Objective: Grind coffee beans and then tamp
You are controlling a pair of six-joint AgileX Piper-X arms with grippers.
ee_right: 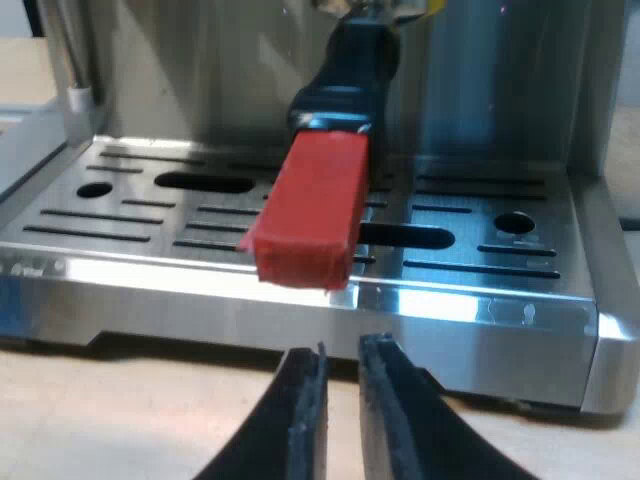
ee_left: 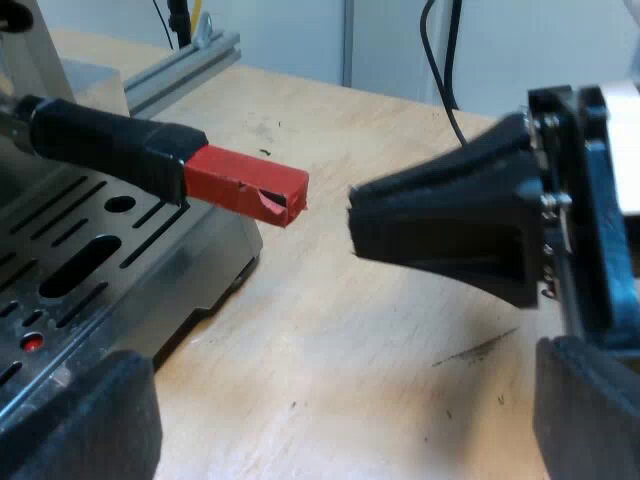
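- Holder (ee_right: 348, 70): its dark handle (ee_left: 100, 140) juts out from the front of the espresso machine (ee_right: 200, 60), above the slotted drip tray (ee_right: 130, 215); the metal part is too little seen to say how it sits
- Red end (ee_right: 310, 215) of the handle reaches out past the tray's front edge and is raised clear of the tray; the left wrist view shows a chip at its tip
- Right pincer (ee_right: 340, 355): fingers drawn almost together with only a slim gap, nothing held; it sits low before the tray's front edge, just under the red end, not touching it
- In the left wrist view the right pincer's tip points at the red end over bare tabletop (ee_left: 350, 380), near it but apart
- Left pincer (ee_left: 340, 400): fingers spread wide, nothing between them; it hovers over the tabletop beside the tray's corner, seeing the handle and the right pincer from the side
- Tabletop: pale wood with a few dark scuffs
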